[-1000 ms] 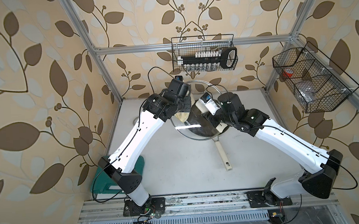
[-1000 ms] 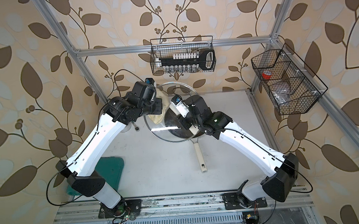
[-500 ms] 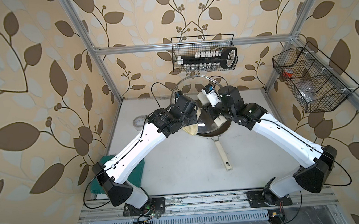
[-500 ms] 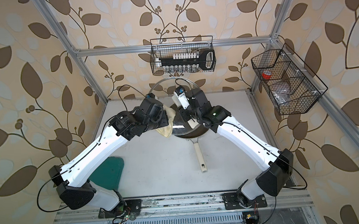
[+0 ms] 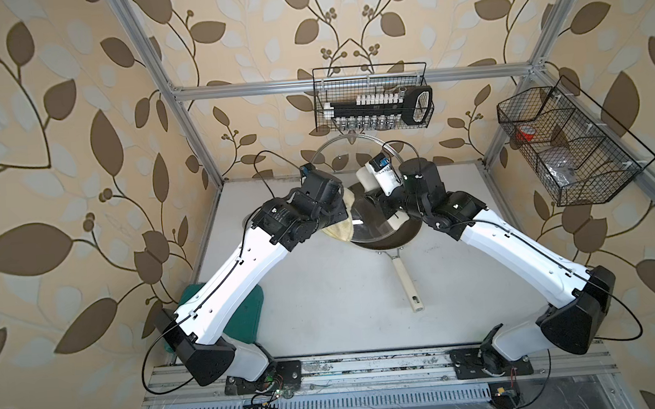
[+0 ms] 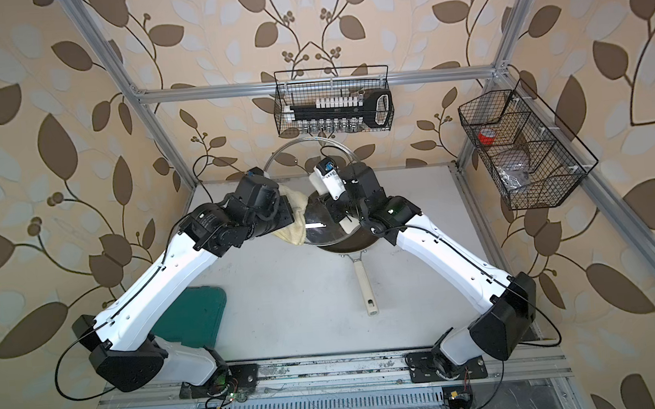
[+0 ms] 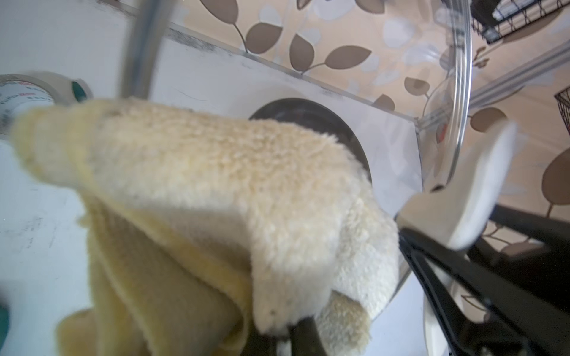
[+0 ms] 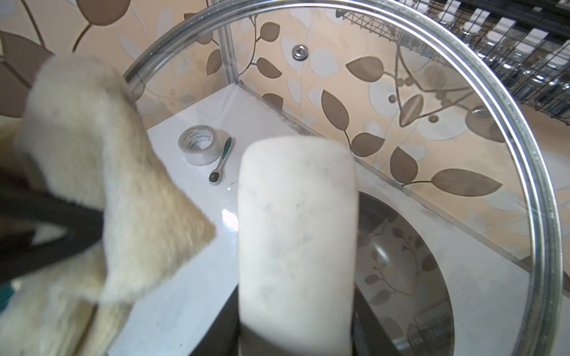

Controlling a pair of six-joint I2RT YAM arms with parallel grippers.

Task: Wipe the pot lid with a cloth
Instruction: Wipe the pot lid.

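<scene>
- My right tool (image 5: 384, 205) is clamped on the cream handle (image 8: 296, 234) of the pot lid (image 8: 416, 154), which is raised and tipped on edge above the frying pan (image 5: 393, 242).
- My left tool (image 5: 332, 209) is closed on the cloth (image 7: 216, 185). Its bunched folds sit at the lid's edge on my left arm's side and look to be touching, though I can't confirm contact.
- First risk: I'm pressing near the rim, far from the handle. If I push hard, the lid may twist in my grip or slip down onto the pan, glass on metal.
- Second risk: the loose corner hanging below could snag on the rim and drag the cloth free.
- Third risk: my wrists are close together, so a wide stroke toward the handle could knock tool into tool.
- Room to move: in both top views the upper rim reads close under the wire basket (image 5: 372, 106), but I can't tell the true gap.
- The open table (image 5: 326, 313) lies toward my bases, well away from the tape roll (image 8: 199, 145) in the far corner.
</scene>
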